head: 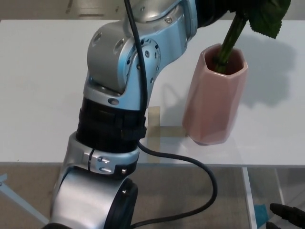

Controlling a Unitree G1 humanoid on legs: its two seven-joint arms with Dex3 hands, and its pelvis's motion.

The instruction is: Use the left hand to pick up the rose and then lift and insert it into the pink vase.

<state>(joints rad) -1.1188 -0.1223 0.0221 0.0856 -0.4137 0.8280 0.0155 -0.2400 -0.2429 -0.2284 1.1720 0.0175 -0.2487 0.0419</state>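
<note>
Clearly, the rose's green stem (pixel 228 45) stands tilted inside the faceted pink ceramic vase (pixel 214 95) at right of centre on the white tabletop (pixel 38 86), a dark leaf (pixel 267 16) at the top edge. Only the black base of the left hand (pixel 214 9) shows there; its grip cannot be told. The silver left arm (pixel 124 81) fills the centre.

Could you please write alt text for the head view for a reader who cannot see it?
A green rose stem stands inside a pink vase on a white table. The robot's silver left arm reaches toward it from the foreground, a black cable trailing.
</note>
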